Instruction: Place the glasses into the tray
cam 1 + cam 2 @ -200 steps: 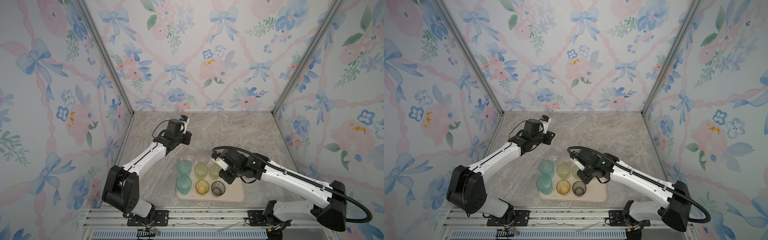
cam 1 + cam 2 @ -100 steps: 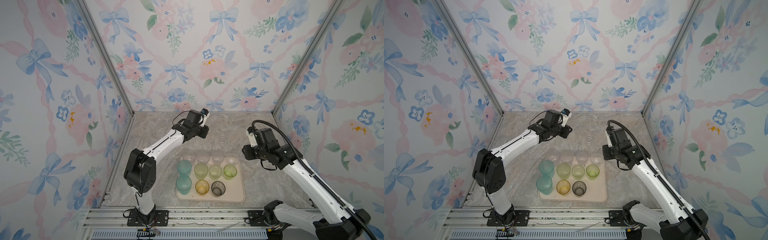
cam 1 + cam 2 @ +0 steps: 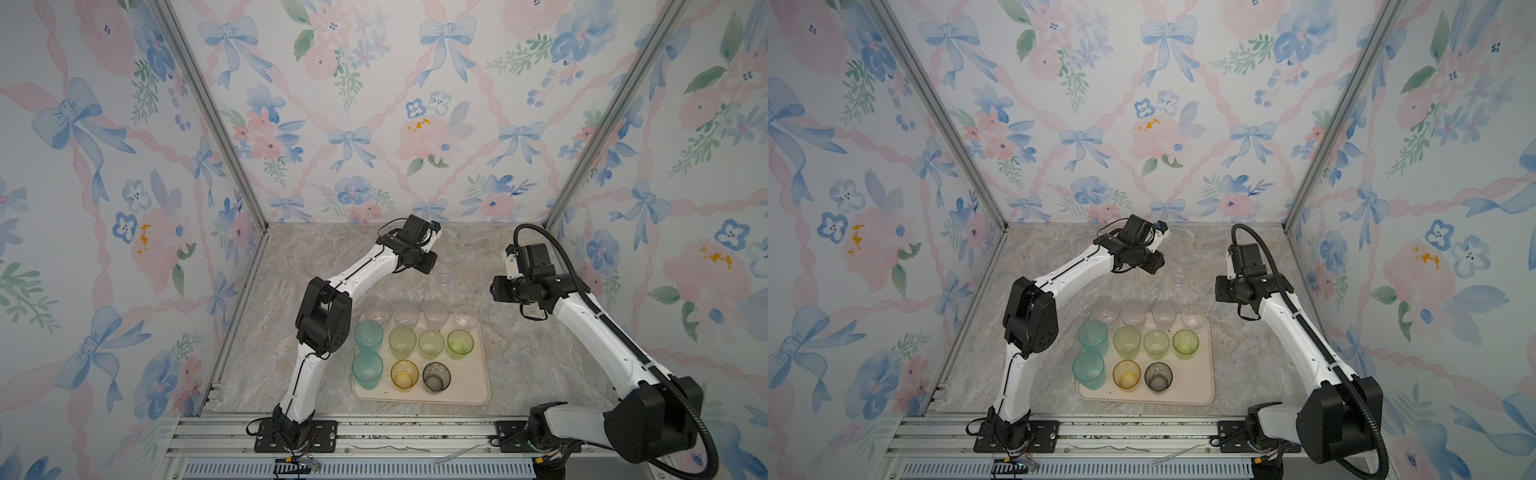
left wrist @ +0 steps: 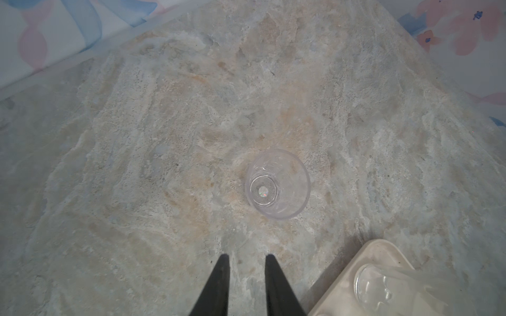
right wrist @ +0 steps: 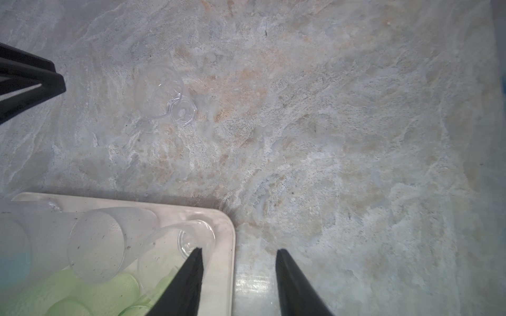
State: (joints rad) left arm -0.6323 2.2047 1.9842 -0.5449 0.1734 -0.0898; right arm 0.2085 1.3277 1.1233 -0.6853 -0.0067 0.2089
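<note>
Table (image 3: 519, 353): marble top; one clear glass stands alone on it beyond the tray's far edge, apart from the rest.
Tray (image 3: 469, 384): holds the other glasses in rows. The near right corner beside the smoky grey glass (image 3: 436, 377) is bare and looks the likely spot.
Left gripper (image 4: 246, 257): empty, jaws only narrowly parted, tips near the lone glass but short of it. I'd widen them before straddling it.
Right gripper (image 5: 238, 250): empty, jaws wider, hovering at the tray's far right corner; best kept clear.
Clear glass (image 4: 278, 184): upright, thin-walled, hard to see. Pinch gently, lift straight, carry high over the rows.
</note>
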